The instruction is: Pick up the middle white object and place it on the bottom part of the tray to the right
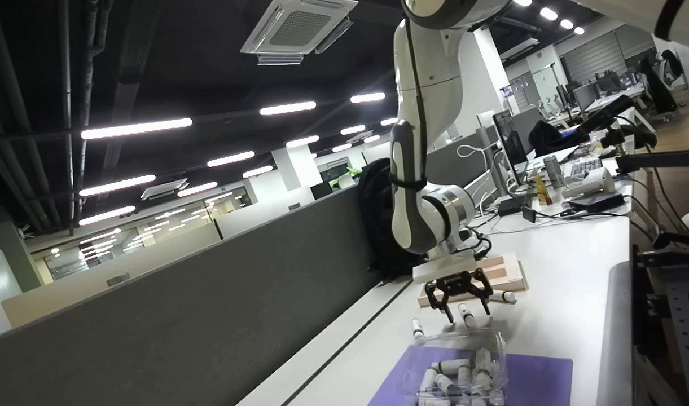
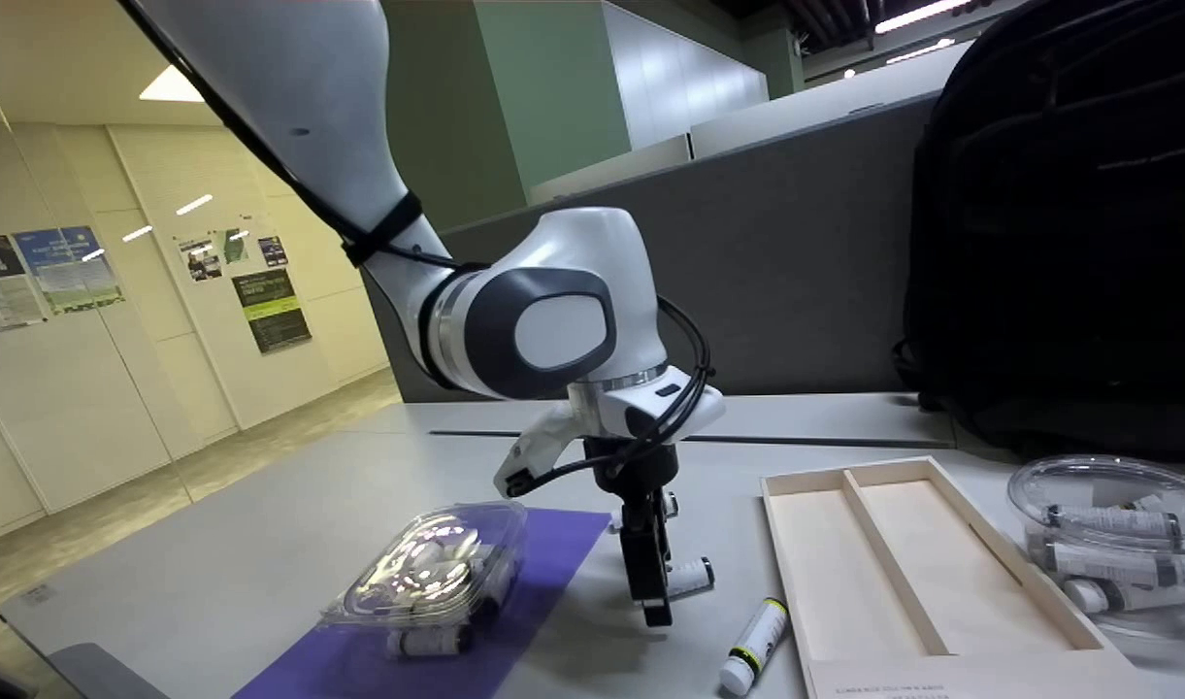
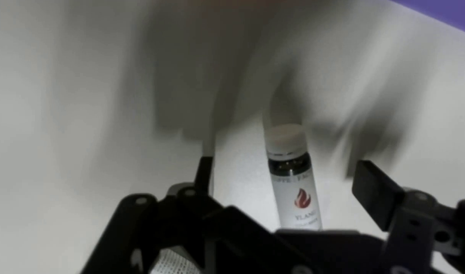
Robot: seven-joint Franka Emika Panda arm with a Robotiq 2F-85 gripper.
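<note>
The middle white object is a small vial with a white cap and white label, lying on the table; it shows in both exterior views [image 1: 466, 316] [image 2: 690, 577] and in the wrist view [image 3: 296, 198]. My gripper [image 3: 285, 164] is open, its fingers apart on either side of the vial and not touching it. In an exterior view the fingers [image 2: 657, 614] point down close to the table. The vial's lower end is hidden by the gripper in the wrist view. The light wooden tray [image 2: 859, 519], split lengthwise by a strip, lies flat beside the vials; it also shows in an exterior view [image 1: 513, 270].
Another vial [image 2: 757, 643] lies against the tray's side. A third vial [image 1: 417, 329] lies on the far side. A clear plastic box [image 2: 437, 573] of vials stands on the purple mat [image 1: 539, 378]. A round clear container [image 2: 1116, 544] and a black backpack [image 2: 1058, 243] are near the tray.
</note>
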